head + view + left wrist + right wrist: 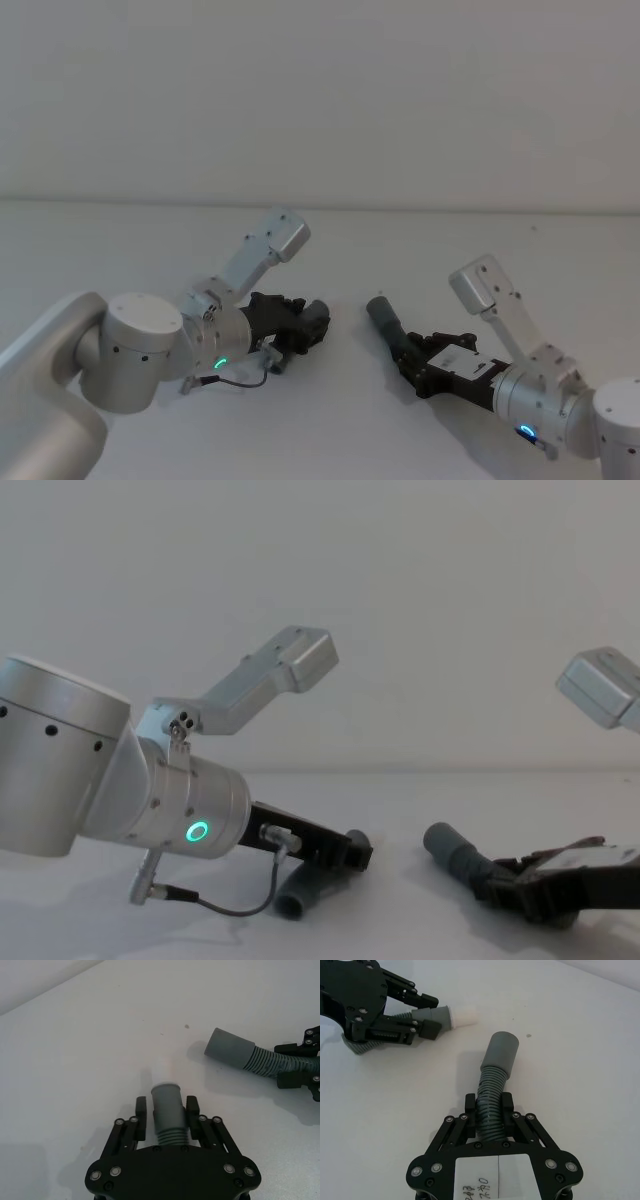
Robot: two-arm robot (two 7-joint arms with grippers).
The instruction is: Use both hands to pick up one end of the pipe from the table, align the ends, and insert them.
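My left gripper (pixel 166 1110) is not yet shut around the short pipe piece (pixel 166 1102), a grey collar over a ribbed neck. Its whitish narrow tip (pixel 462 1015) points toward the other piece. The piece's other end (pixel 295 895) hangs down to the table (pixel 400 250). My right gripper (pixel 489 1110) is shut on the ribbed corrugated hose (pixel 492 1092). The hose's smooth grey cuff (pixel 501 1050) sticks out ahead of the fingers. In the head view the left gripper (pixel 305 322) and the cuff (pixel 381 312) are a short gap apart, both low over the table, the ends not lined up.
The white table stretches wide around both arms, with a pale grey wall (pixel 320 100) behind. A thin black cable (pixel 230 910) loops under the left wrist. A small dark speck (pixel 186 1025) marks the table between the two pieces.
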